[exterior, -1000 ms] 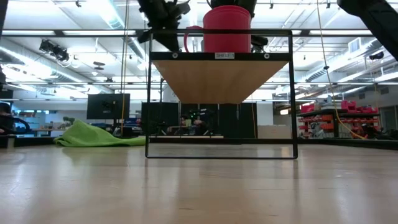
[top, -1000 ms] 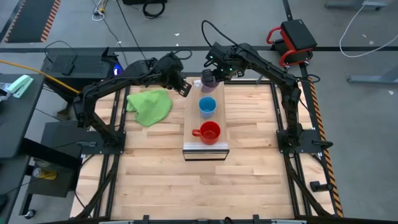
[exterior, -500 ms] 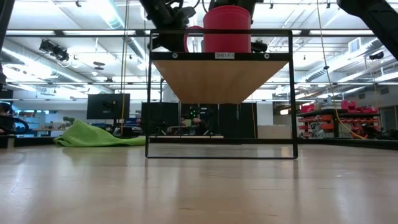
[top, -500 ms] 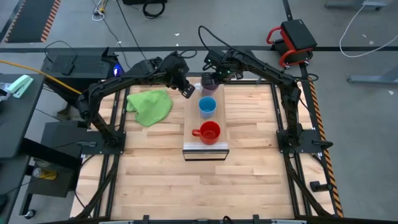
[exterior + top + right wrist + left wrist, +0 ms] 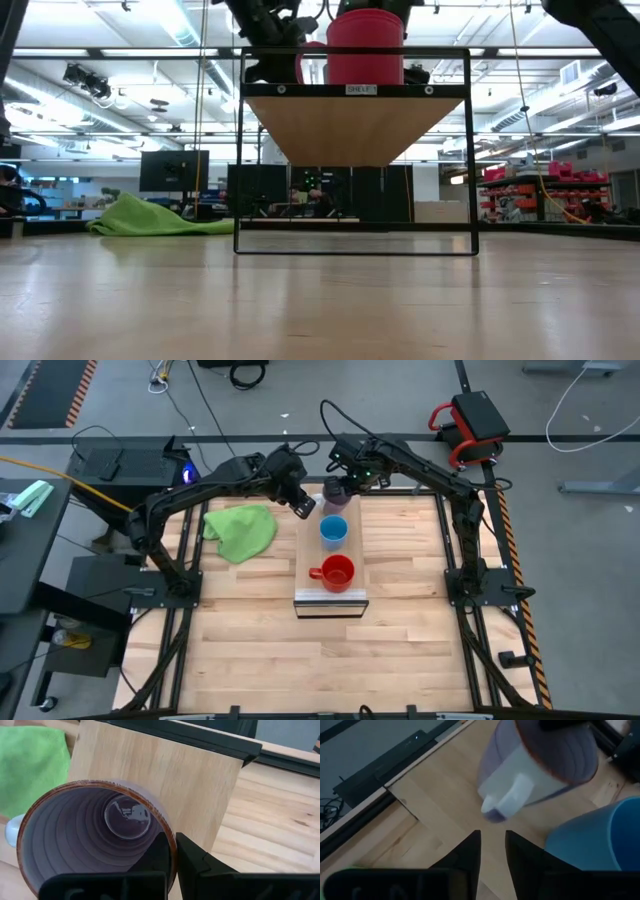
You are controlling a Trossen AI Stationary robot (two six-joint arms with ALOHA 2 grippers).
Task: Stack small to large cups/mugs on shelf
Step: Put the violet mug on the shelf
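**Purple mug held over the far end of the shelf**

The shelf [image 5: 331,600] stands in the middle of the table [image 5: 250,650], running from the table's far edge toward its centre. On it, the red mug [image 5: 338,572] sits near the shelf's front end, handle toward the left side of the table. The blue cup [image 5: 333,531] stands behind it, about mid-shelf, a little apart from the red mug. The purple mug [image 5: 336,494] is at the shelf's far end, just behind the blue cup.

The right tool [image 5: 341,484] grips the purple mug: in the right wrist view one finger is inside the rim and the other outside, pinching the wall [image 5: 170,851]. Whether the mug's base touches the shelf cannot be told.

The left tool [image 5: 303,506] is at the far left corner of the shelf, just beside the purple mug. In the left wrist view its fingers [image 5: 467,852] stand slightly apart with nothing between them, pointing toward the mug's white handle [image 5: 507,800].

A green cloth [image 5: 241,528] lies on the table left of the shelf, near the far edge.
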